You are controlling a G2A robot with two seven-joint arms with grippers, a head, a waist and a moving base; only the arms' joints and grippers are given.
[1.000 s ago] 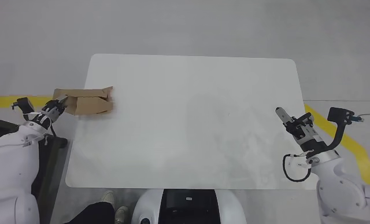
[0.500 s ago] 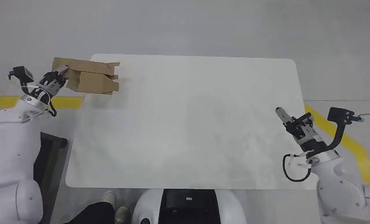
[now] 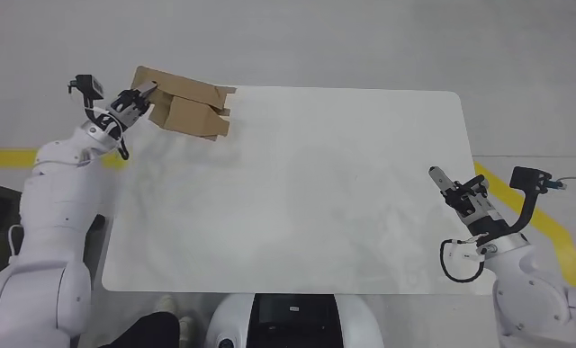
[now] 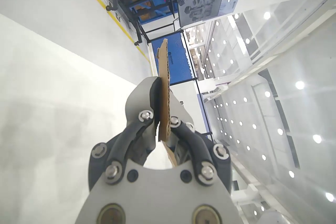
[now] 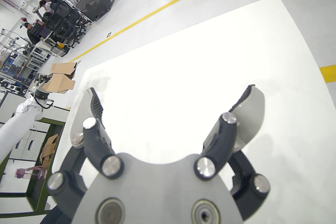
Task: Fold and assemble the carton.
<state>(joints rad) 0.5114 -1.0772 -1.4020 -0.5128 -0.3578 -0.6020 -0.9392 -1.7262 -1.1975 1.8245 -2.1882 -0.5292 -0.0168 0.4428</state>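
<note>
L hand (image 3: 135, 102) is clamping one edge of the flat-folded cardboard carton (image 3: 187, 106), holding it in the air at the counter's (image 3: 315, 195) 10 o'clock corner, partly beyond the edge. R hand (image 3: 454, 182) is hanging w/ fingers apart, gripping nothing, at approx 4 o'clock. Step in hand, prob.: getting the carton onto the counter. Next move is likely calling for setting it down nearer the middle, w/ R hand coming across to help open it.
</note>
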